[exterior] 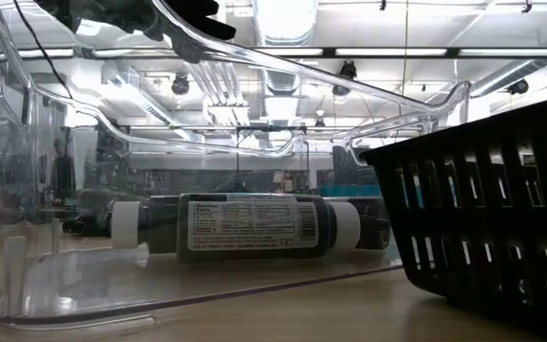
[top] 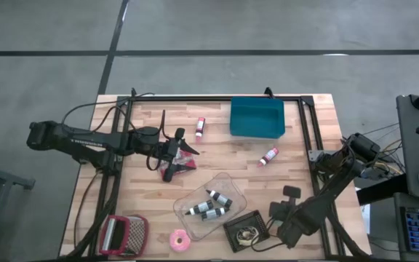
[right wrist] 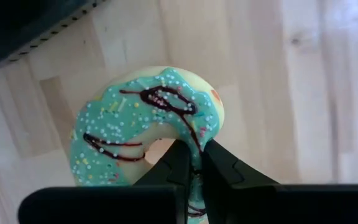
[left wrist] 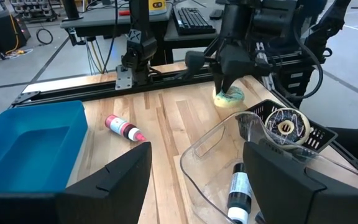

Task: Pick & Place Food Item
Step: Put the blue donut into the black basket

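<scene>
Inside clear bin (exterior: 27,190) — bottle (exterior: 245,226), white label, txt unreadable.

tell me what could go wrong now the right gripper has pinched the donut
The right gripper is shut on a thin slice of the donut ring, so it could slip or swing when lifted. The black basket and clear container sit close by, so a low carry might clip them.
</scene>
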Controlling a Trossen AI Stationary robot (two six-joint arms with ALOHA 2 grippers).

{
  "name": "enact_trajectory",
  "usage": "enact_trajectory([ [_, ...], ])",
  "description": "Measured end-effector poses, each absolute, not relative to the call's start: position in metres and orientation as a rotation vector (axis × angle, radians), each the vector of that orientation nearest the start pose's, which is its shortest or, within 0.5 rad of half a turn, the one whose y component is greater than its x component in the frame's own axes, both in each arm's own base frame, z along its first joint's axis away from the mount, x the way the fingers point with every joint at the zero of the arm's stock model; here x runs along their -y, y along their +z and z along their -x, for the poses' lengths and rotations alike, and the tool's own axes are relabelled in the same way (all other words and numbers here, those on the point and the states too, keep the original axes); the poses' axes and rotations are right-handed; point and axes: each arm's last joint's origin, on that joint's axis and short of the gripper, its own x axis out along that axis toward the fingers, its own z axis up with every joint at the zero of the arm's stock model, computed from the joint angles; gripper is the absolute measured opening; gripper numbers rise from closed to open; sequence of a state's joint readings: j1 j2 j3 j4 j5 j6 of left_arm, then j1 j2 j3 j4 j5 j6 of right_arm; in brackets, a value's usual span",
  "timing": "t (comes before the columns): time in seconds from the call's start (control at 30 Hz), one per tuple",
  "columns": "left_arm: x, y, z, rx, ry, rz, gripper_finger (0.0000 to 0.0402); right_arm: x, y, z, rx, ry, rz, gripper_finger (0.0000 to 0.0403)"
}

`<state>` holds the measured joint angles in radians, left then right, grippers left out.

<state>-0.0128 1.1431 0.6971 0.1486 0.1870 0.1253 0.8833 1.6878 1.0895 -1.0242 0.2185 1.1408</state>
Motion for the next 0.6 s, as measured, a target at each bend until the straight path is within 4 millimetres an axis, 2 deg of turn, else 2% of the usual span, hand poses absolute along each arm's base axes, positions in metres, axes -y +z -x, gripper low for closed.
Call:
enact_trajectory([
  [0.33, 0.009, 0.264, -0.249, -0.283, -0.217, -0.103, 0.0259, -0.219, 0.220, -0.202, -1.240, -0.302, 0.040, 0.0013],
  [0.47, 0.009, 0.264, -0.249, -0.283, -0.217, -0.103, 0.0259, -0.218, 0.225, -0.213, -1.156, -0.276, 0.085, 0.0013],
  [0.6, 0.009, 0.264, -0.249, -0.283, -0.216, -0.102, 0.0259, -0.215, 0.222, -0.227, -1.114, -0.212, 0.100, 0.0013],
])
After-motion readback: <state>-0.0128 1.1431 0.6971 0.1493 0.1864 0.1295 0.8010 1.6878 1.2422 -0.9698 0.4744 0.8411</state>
